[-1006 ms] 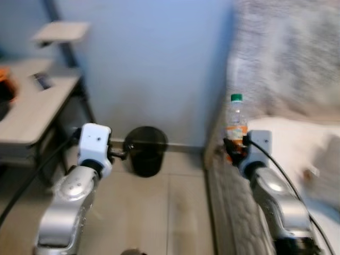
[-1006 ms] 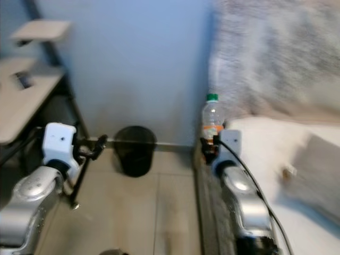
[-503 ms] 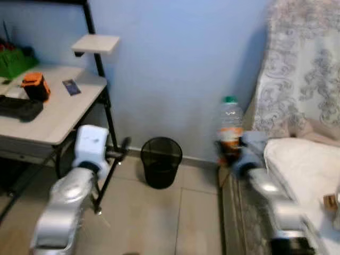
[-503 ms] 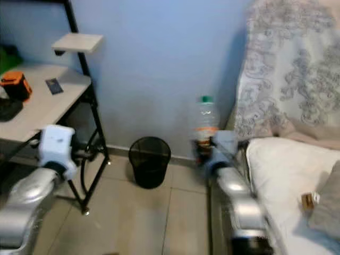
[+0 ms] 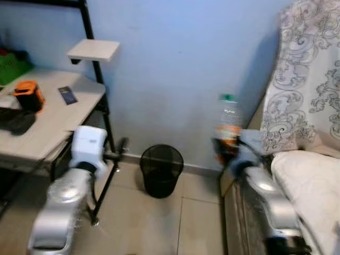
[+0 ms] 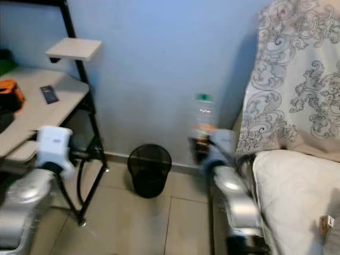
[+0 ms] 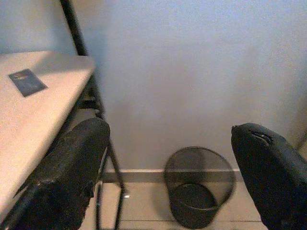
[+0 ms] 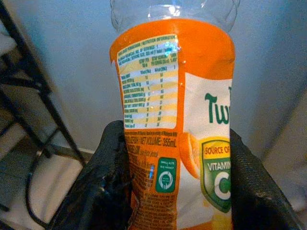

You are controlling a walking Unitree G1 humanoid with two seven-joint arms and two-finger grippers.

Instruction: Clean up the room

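Note:
My right gripper [image 5: 227,151] is shut on an upright clear plastic bottle [image 5: 228,121] with a green cap and an orange label, held up in front of the blue wall. The right wrist view has the bottle's orange label [image 8: 180,115] pressed between both black fingers [image 8: 108,182]. A black mesh wastebasket [image 5: 161,170] stands on the tiled floor against the wall, lower and to the left of the bottle. My left gripper [image 5: 123,146] is raised beside the desk leg; in the left wrist view its fingers [image 7: 72,172] are spread wide with nothing between them, and the wastebasket [image 7: 199,187] lies ahead.
A light wooden desk [image 5: 48,119] on black legs stands at the left, carrying an orange object [image 5: 26,94], a dark card and a black item. A small shelf [image 5: 94,49] hangs above it. A bed with a white mattress [image 5: 313,186] and patterned cover [image 5: 308,79] fills the right.
The whole view has swung to the left and steadied a little, so the wastebasket and desk sit more centrally. The bottle stays held in my right gripper.

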